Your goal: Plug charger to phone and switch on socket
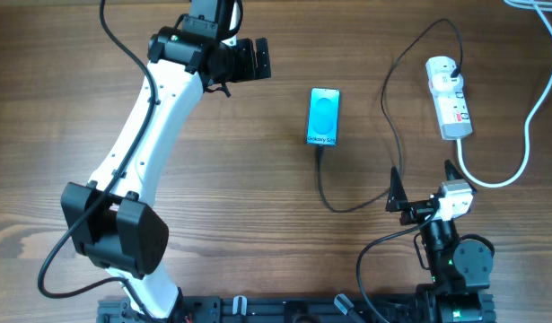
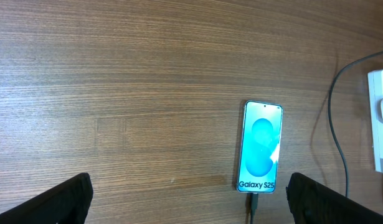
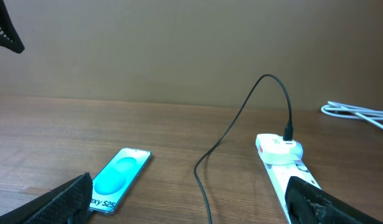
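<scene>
The phone lies flat mid-table with its teal screen lit. It also shows in the left wrist view and the right wrist view. The charger's black cable meets the phone's lower edge with its connector, loops round, and runs to the white adapter seated in the socket. My left gripper is open and empty, left of the phone. My right gripper is open and empty, at the front, below the socket. The switch position cannot be read.
The socket's thick white cord curves along the right edge of the wooden table. It also shows at the far right in the right wrist view. The left arm stretches across the left side.
</scene>
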Controlling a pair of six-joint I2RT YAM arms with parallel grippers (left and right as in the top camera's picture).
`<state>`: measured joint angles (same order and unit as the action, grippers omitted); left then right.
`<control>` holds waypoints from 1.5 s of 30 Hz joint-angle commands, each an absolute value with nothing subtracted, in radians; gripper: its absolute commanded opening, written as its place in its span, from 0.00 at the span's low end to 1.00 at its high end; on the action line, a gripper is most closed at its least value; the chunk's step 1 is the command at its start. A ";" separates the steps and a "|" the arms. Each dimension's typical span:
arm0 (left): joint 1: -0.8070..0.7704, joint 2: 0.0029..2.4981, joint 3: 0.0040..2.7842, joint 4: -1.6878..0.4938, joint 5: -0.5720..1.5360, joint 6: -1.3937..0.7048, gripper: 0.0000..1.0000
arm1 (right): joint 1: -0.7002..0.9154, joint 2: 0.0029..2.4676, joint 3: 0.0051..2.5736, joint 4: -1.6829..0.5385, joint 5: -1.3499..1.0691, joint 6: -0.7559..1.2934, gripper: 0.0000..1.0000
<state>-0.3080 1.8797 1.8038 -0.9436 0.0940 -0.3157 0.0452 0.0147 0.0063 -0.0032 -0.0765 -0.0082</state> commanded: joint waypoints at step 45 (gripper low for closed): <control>-0.163 0.751 0.583 -0.472 -0.057 -0.292 1.00 | 0.047 0.004 0.006 -0.001 -0.060 0.002 1.00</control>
<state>-0.1944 0.8753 0.6991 -0.5385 -0.0994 -0.2974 0.0452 0.0120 0.0063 -0.0021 -0.0765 -0.0082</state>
